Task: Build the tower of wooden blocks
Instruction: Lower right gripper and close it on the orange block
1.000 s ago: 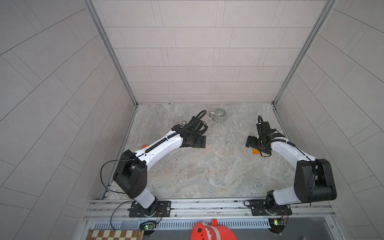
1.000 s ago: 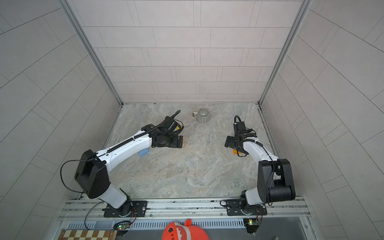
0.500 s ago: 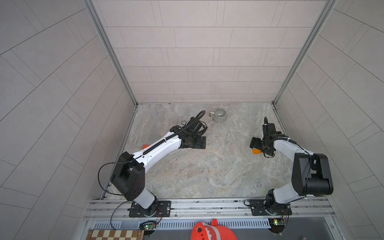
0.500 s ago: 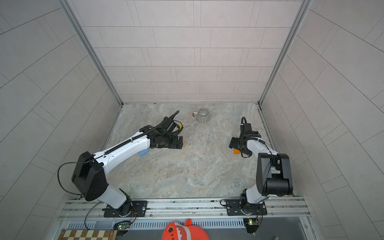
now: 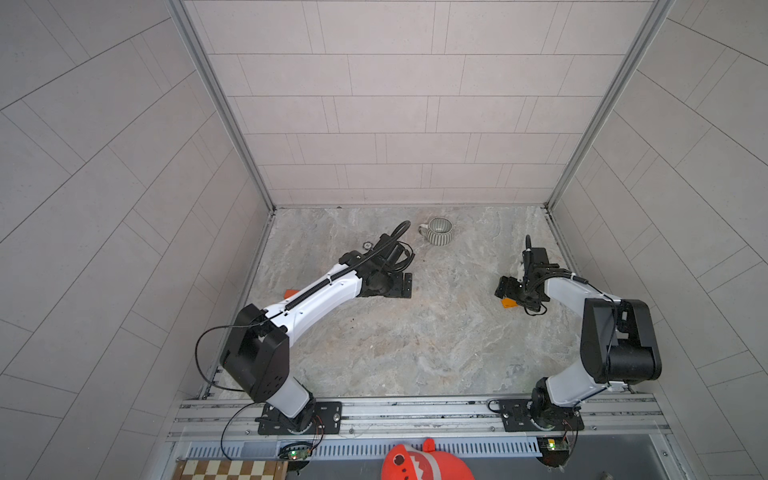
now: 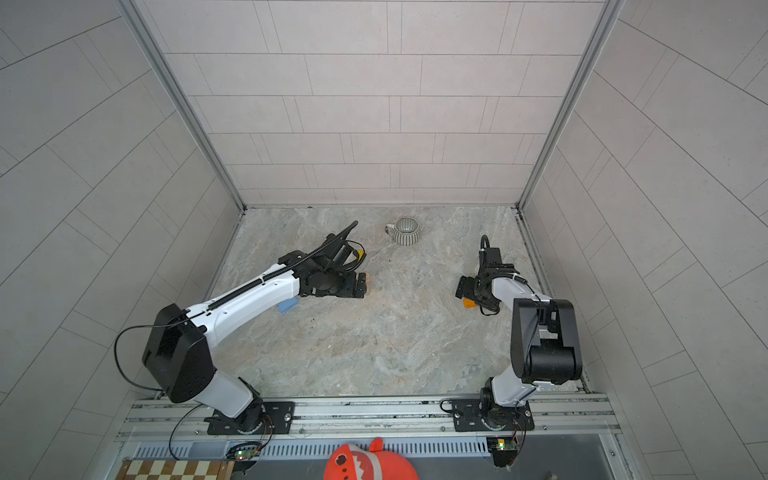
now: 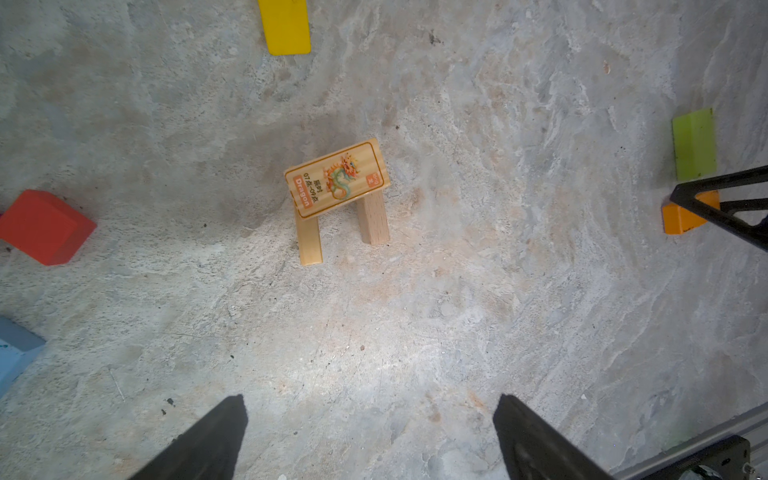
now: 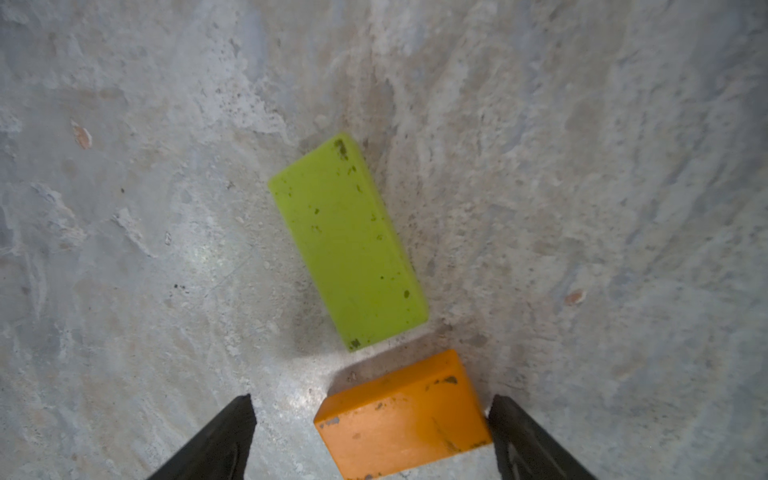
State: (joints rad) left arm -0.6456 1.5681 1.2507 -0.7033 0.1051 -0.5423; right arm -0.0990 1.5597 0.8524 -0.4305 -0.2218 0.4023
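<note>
Between the wide-spread jaws of the right tool (image 8: 372, 401) lies an orange brick (image 8: 403, 415), one edge just beside one jaw; a green brick (image 8: 349, 241) lies just beyond. Ahead of the left tool (image 7: 370, 403), also wide, open tabletop (image 7: 415, 332) runs to the wood block tower (image 7: 337, 183), a three-brick arch.

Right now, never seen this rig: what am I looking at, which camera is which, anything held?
Two white robot arms stand on a rail at a marble table, each ending in a two-finger gripper. Both top views look down on the whole scene; each wrist view looks down from its own arm. The left gripper is open and empty, near a small arch: a dragon-printed block across two plain uprights. The right gripper is open around an orange block, not yet gripping it; a green block lies close by. A striped mug sits at the back.
</note>
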